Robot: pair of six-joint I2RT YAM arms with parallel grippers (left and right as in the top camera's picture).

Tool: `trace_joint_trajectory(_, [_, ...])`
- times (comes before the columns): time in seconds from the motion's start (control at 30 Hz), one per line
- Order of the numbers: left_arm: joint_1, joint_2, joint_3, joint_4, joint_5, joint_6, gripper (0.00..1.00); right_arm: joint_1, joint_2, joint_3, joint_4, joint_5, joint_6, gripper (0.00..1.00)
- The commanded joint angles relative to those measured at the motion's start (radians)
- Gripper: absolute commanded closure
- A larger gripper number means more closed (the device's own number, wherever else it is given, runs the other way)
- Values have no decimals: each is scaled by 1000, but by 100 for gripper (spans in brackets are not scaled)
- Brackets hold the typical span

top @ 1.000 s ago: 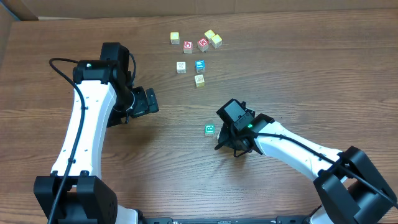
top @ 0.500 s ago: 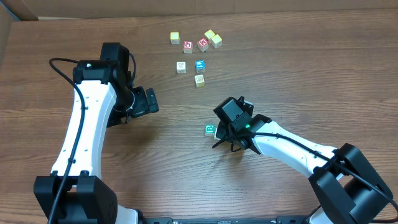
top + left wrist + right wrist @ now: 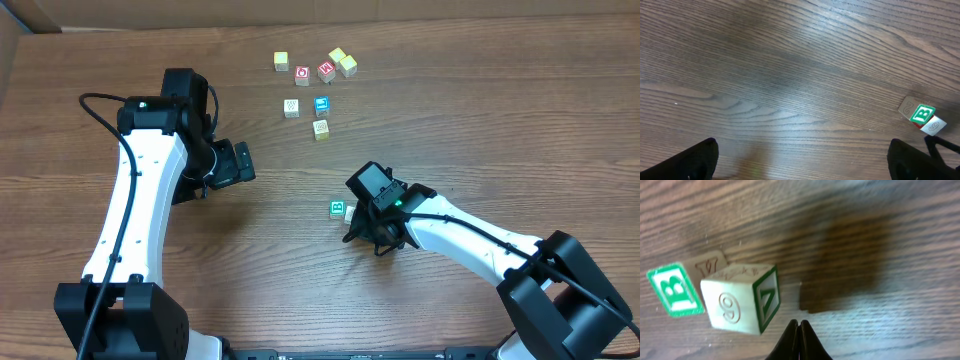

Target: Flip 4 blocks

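Two pincers: right gripper (image 3: 799, 339) pinched fully closed, nothing held; left gripper (image 3: 802, 150) spread wide, nothing between fingers, well off to the side.
Nearest block: numbered block (image 3: 735, 307), just ahead and left of right tips; green 7 face toward tips, 9 face beside it; contact not clear.
Pose: looks cocked off flat, hard to confirm; cube, so no long axis to line up on.
Behind it: B block (image 3: 674, 291), touching or nearly so, on far-left side from tips, green B up.
Nearer arm: right, by far.
Next move, likely: push or regrasp to tip numbered block over; risk of shoving B block along.
Farther out: dotted block (image 3: 291, 106) and patterned block (image 3: 321, 128), well beyond the pair; blue-faced cube (image 3: 321, 104) just beside both.
In the way: nothing between tips and numbered block, only bare table (image 3: 480, 120).
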Motion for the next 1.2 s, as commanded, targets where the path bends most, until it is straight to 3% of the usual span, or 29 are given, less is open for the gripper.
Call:
trace_joint_trajectory(0.0, [-2, -9, 21, 1, -11, -18, 0, 34, -27, -5, 9, -34, 21, 96])
trace_joint_trajectory(0.47, [-2, -9, 21, 1, -11, -18, 0, 86, -11, -5, 63, 145, 26, 96])
trace_joint_trajectory(1.17, [-2, -9, 21, 1, -11, -18, 0, 86, -11, -5, 116, 152, 26, 96])
